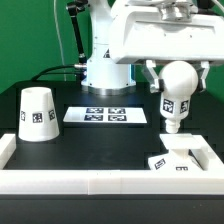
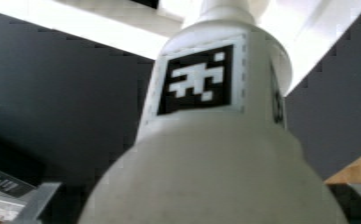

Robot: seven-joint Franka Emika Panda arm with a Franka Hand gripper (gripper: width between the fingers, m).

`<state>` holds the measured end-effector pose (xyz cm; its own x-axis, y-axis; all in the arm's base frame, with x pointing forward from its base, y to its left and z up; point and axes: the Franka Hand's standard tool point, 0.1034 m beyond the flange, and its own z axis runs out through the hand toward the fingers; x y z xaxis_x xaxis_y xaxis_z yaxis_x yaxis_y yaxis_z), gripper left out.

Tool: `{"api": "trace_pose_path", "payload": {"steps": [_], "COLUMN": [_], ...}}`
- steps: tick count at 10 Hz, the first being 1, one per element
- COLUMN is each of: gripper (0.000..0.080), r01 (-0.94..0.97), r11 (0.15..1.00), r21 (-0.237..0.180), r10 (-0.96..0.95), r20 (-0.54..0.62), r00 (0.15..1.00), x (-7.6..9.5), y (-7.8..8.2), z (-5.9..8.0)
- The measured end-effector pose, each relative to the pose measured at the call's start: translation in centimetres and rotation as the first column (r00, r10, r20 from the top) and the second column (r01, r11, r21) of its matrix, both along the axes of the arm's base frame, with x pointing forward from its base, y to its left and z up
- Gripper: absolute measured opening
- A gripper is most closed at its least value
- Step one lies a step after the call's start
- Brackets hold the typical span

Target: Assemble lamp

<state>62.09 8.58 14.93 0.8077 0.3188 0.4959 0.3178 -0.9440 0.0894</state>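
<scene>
The bulb (image 1: 176, 98) is being held off the table in the right part of the exterior view's frame. Its round head is being clasped between the closed-in fingers of the gripper (image 1: 178, 80), and its tagged neck is being pointed downward. In the wrist view the bulb (image 2: 203, 150) is filling the middle of the picture, and the fingers are being shown at the lower corners there. The base (image 1: 172, 160) is lying just below the neck, at the lower right of the exterior frame, beside the white rail (image 1: 100, 182). Whether neck and base are touching cannot be told. The shade (image 1: 38, 112) is standing at the frame's left, well apart, with the marker board (image 1: 105, 115) between.

Trouble is most likely to be met at the seating. A rounded head is being gripped, so the bulb may be rolled or tilted if the neck is pressed down off-centre. The loose base may be shoved aside or tipped.
</scene>
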Motion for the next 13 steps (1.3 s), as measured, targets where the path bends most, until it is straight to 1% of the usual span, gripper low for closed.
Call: {"api": "trace_pose_path", "payload": {"steps": [2, 3, 4, 5, 6, 7, 10, 13], "gripper": [0.0576, 0.0576, 0.0576, 0.0576, 0.0576, 0.0576, 0.0576, 0.0576], "r01": [0.002, 0.000, -0.002, -0.006, -0.005, -0.006, -0.008, -0.016], "r11": [1.000, 1.000, 1.000, 1.000, 1.000, 1.000, 1.000, 1.000], "r21": [-0.003, -0.003, -0.001, -0.001, -0.003, -0.004, -0.004, -0.002], "r10": [-0.002, 0.000, 0.002, 0.006, 0.006, 0.006, 0.009, 0.016], "r20": [0.029, 0.031, 0.061, 0.059, 0.085, 0.077, 0.070, 0.064], "r00": [1.000, 1.000, 0.998, 0.998, 0.996, 0.997, 0.997, 0.998], "x": [0.2, 0.1, 0.3, 0.3, 0.5, 0.4, 0.2, -0.2], "y": [-0.4, -0.3, 0.0, 0.3, 0.1, 0.1, 0.3, 1.0], "z": [-0.1, -0.2, -0.1, -0.3, -0.3, -0.6, -1.0, -1.3]}}
